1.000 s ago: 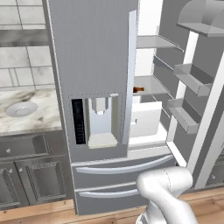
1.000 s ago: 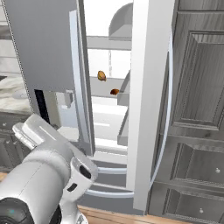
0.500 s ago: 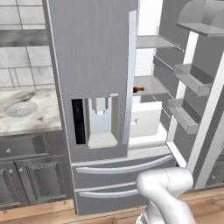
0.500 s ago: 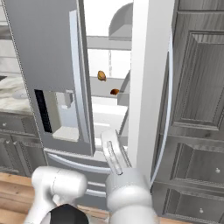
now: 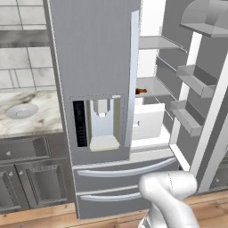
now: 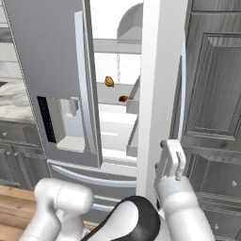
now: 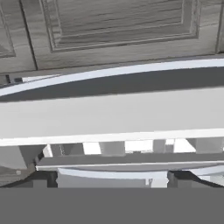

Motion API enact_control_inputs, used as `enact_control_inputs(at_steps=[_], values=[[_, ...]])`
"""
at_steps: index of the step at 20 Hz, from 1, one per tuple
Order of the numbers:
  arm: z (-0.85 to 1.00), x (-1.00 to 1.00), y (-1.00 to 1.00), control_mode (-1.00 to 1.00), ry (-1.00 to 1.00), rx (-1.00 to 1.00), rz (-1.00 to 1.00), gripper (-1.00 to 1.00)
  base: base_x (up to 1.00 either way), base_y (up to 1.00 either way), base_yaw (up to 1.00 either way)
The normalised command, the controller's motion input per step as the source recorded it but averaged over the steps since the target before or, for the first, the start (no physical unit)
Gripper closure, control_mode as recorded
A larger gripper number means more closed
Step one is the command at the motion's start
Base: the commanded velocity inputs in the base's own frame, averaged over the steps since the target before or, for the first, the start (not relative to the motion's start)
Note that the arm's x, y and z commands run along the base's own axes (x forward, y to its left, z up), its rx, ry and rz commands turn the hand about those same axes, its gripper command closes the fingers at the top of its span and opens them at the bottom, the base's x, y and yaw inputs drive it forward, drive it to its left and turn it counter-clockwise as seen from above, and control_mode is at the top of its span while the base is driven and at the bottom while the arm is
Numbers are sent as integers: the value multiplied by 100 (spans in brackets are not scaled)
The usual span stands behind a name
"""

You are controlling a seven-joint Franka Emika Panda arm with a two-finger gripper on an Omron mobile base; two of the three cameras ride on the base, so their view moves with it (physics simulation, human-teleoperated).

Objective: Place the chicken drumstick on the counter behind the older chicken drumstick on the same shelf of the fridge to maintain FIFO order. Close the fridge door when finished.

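Standing open on its right side, the fridge (image 6: 56,70) holds two chicken drumsticks on the shelf (image 6: 110,100): one (image 6: 109,81) further back, one (image 6: 123,99) nearer the open door (image 6: 157,94). Each looks light, firm and greasy, best pinched across its fat end. Beside that door, the gripper (image 6: 172,160) looks spread and empty

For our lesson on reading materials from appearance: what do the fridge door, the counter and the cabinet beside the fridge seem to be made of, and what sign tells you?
Fridge: seemingly brushed metal, a matte, even grey face without pattern.
Counter: looks like polished stone, white with grey-brown marbled veining.
Cabinet: probably stained or painted wood, grey with streaky grain lines and raised panel frames.
All rendered, so these are looks only.
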Motion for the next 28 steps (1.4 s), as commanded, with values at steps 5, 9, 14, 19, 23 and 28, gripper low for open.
enact_control_inputs(at_steps=[5,9,14,19,23,28], values=[[-69,75,-53,-100,-1,7,14,-100,0,0,0],[-52,52,-83,-100,0,3,14,-100,0,0,0],[-40,28,-72,-100,1,0,13,-100,0,0,0],[-58,56,-50,-100,2,0,25,-100,0,0,0],[-60,58,-45,-100,0,0,29,-100,0,0,0],[-40,47,-16,-100,0,0,22,-100,0,0,0]])
